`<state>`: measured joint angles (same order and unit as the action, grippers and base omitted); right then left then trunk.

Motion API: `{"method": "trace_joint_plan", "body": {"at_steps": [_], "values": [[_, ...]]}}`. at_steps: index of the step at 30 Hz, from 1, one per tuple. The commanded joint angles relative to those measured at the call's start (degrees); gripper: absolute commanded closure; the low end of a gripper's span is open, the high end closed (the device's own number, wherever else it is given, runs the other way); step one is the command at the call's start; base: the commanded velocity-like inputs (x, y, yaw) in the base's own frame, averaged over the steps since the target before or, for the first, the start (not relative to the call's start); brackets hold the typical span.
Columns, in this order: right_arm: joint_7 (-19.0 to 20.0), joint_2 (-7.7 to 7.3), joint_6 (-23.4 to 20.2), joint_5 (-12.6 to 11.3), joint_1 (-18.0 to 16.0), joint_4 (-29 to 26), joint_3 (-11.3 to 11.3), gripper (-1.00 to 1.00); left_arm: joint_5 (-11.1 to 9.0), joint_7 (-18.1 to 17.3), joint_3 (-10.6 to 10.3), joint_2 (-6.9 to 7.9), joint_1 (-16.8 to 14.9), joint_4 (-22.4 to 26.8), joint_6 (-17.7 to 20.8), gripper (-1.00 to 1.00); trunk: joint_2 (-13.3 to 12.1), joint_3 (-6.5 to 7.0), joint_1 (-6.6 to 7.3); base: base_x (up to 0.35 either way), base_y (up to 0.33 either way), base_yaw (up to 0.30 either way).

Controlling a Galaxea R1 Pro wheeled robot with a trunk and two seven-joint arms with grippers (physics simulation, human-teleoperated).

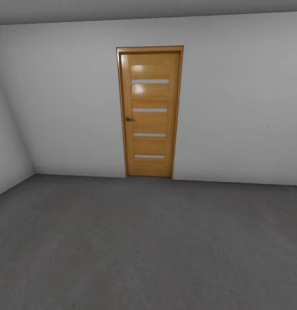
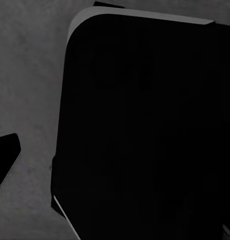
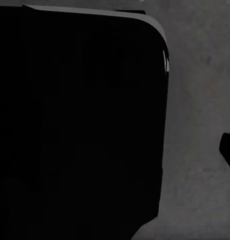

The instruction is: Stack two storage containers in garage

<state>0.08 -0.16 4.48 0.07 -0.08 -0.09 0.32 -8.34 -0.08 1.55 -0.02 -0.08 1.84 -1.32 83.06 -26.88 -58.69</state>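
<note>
I am in a bare room with white walls and a dark grey, mottled concrete floor (image 1: pixel 148 249), which fits the garage. The two storage containers are out of view. The left wrist view looks down at the floor (image 2: pixel 30 90) past a large black rounded body of the robot (image 2: pixel 145 130), and one dark fingertip (image 2: pixel 5 160) pokes in at the picture's edge. In the right wrist view the same black body (image 3: pixel 80 125) sits over the floor (image 3: pixel 200 100), with a dark fingertip (image 3: pixel 228 150) at the edge. Neither wrist view lets me tell how the jaws stand.
A shut wooden door (image 1: pixel 150 114) with several narrow glass strips and a dark handle (image 1: pixel 129 119) stands in the far white wall (image 1: pixel 243 107). A side wall (image 1: pixel 6 142) closes the room on the left. Open concrete stretches between me and the door.
</note>
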Motion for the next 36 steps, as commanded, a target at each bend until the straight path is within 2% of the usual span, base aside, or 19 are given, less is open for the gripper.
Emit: {"method": "trace_joint_plan", "body": {"at_steps": [1,24,36], "values": [[0.0,-0.01,0.1,0.0,0.0,0.0,0.0,-1.0,-0.4,0.0,0.1,-0.03,0.0,0.0,-0.1,-1.0,0.0,-0.05,-0.03,0.325,0.083,0.0],[-0.1,-0.03,0.3,0.2,0.0,0.0,0.0,-1.0,-0.4,0.5,0.2,-0.16,0.0,0.0,-0.2,-1.0,0.0,-0.05,-0.03,0.325,0.084,0.0],[0.0,-0.01,0.3,0.2,0.0,0.0,0.0,-1.0,-0.4,0.5,0.1,-0.16,0.0,0.0,-0.2,-1.0,0.0,-0.05,-0.03,0.325,0.013,0.0]]}}
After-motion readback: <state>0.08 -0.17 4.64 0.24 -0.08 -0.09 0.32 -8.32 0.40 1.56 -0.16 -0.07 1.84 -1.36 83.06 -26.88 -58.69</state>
